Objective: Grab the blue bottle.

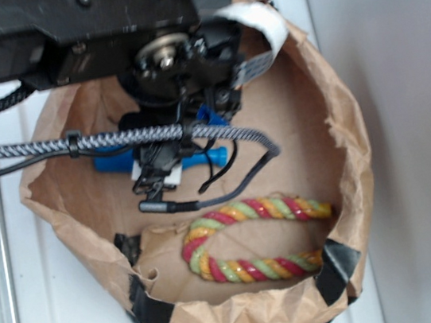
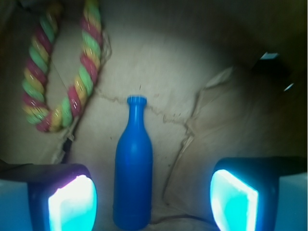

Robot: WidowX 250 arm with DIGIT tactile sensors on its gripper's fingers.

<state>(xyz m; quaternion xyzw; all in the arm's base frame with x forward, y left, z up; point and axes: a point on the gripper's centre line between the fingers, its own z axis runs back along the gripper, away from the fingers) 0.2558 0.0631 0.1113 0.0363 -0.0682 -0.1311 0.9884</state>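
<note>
Wrist view: the blue bottle [image 2: 133, 168] was seen lying between the gripper's [image 2: 153, 202] spread, untouching jaws.

Arm hides most of the blue bottle [image 1: 199, 162] from outside.

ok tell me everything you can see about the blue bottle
The blue bottle is small, bright blue and smooth, plastic by its look: a cylindrical body tapering to a narrow neck. It lies on its side on the brown paper floor of the paper bag, apart from the twisted rope. In the wrist view it sits between the open jaws of the gripper, nearer one pad, touching neither. From the exterior view the arm hides most of it.
</note>
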